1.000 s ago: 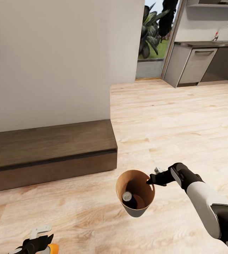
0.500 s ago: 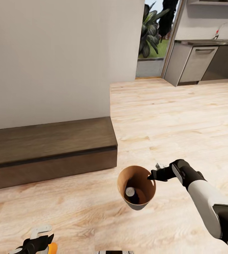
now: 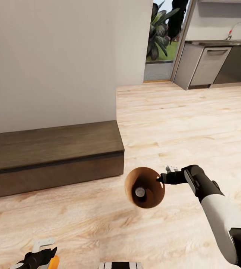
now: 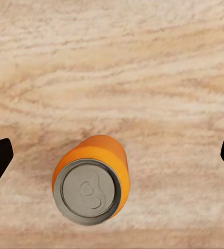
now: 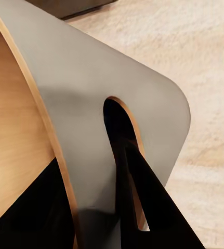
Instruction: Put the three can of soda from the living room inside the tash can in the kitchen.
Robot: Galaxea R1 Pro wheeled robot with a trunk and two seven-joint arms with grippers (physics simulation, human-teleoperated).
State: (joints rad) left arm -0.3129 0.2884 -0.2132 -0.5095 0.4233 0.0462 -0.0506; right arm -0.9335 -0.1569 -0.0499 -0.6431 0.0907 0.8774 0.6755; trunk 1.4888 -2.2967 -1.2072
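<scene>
We see the tash can (image 3: 147, 200) brown inside, grey outside, tilted, held off the floor, one silvery-topped can (image 3: 140, 192) inside. An orange can (image 4: 92, 179) sits upright over wood floor.

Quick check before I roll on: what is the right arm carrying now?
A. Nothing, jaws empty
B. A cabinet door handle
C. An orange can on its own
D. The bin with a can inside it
D: the right gripper is clamped on the rim of the trash can, held off the floor, with a silvery-topped can inside it.
</scene>
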